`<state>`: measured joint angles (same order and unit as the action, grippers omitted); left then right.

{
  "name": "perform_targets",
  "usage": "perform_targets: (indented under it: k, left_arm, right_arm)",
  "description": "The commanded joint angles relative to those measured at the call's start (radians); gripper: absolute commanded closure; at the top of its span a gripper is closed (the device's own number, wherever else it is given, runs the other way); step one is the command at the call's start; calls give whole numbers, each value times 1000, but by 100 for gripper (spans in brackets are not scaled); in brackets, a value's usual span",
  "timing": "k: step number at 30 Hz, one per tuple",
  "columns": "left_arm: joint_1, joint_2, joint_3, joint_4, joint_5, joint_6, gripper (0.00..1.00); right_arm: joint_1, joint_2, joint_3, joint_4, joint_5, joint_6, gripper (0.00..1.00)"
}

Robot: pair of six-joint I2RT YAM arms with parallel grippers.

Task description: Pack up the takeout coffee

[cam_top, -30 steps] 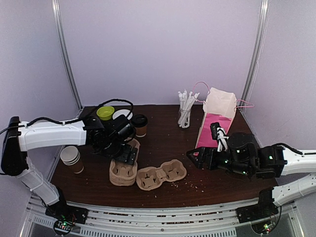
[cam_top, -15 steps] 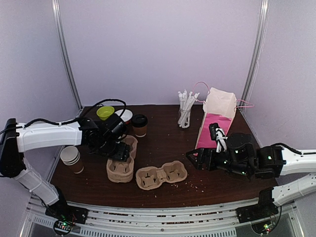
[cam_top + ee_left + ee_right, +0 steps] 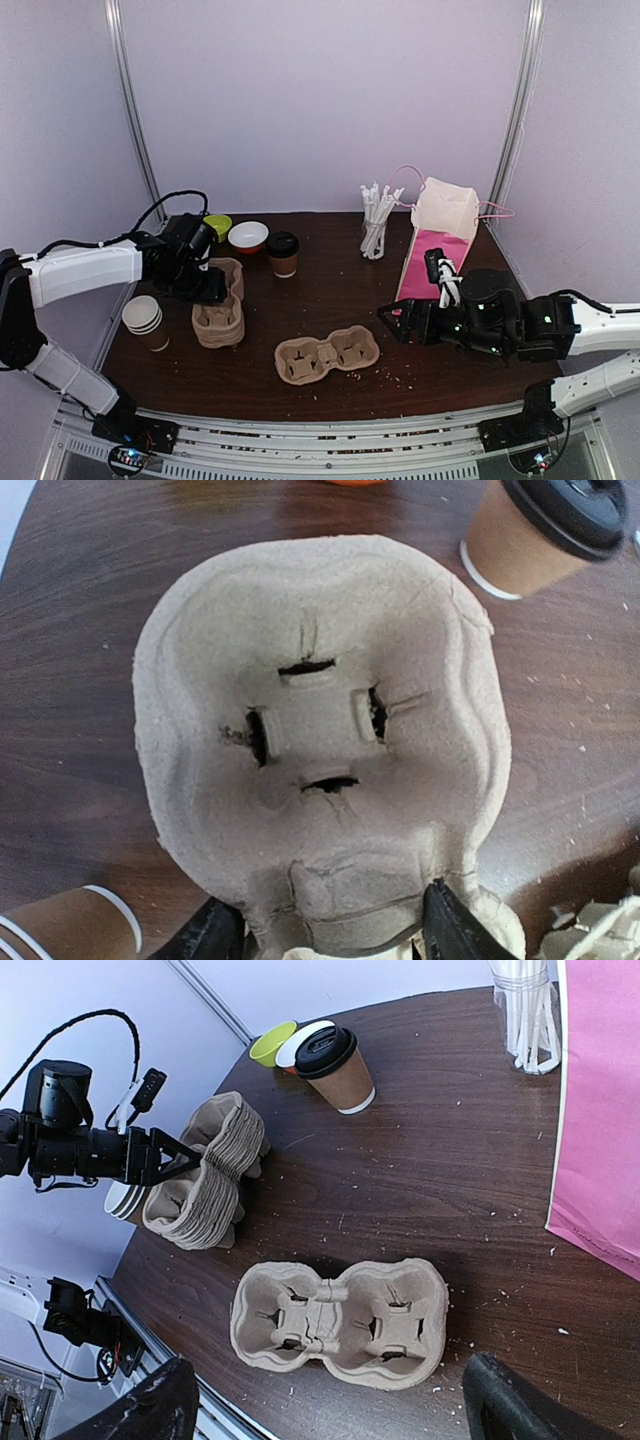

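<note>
I am pinching the pulp carrier stack [image 3: 320, 720] in my left gripper [image 3: 330, 932]; the takeout coffee [image 3: 525, 542] is standing upper right of it, my right gripper [image 3: 392, 325] gaping farther off.

The dark table [image 3: 330, 292] bears the takeout coffee [image 3: 283, 254], 1 loose carrier [image 3: 327, 358], a carrier stack [image 3: 218, 318], a pink bag [image 3: 437, 255].

High view over table [image 3: 330, 290], left wrist close above carrier stack [image 3: 320, 730], right wrist wider, takeout coffee [image 3: 282, 254] shared

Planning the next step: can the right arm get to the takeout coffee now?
Probably yes. The right gripper stands open, with only bare table between it and the takeout coffee; the cup carrier lies nearer the front.
</note>
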<state>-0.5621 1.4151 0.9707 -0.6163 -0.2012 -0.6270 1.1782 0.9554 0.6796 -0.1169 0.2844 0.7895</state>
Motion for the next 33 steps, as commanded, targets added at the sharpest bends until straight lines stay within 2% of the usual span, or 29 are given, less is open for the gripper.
perform_targets:
  k: [1,9,24,27,32,33]
  left_arm:
    - [106,39,19,1,-53,59,43]
    - [294,124,86,56,-25,80,44]
    - [495,343,294,95,41,119,43]
    - [499,340,317,84,70,137,32]
    - [498,235,322,49,96,171,3]
    - [498,209,322,41,107,177,2]
  right_arm:
    - [3,-17,-24,5,27,0,6]
    - [2,-29,-26,4,26,-2,6]
    - [1,0,0,8,15,-21,6]
    - [0,11,16,2,10,-31,6]
    - [1,28,51,2,-34,-57,6]
    - [1,34,61,-4,-38,-61,5]
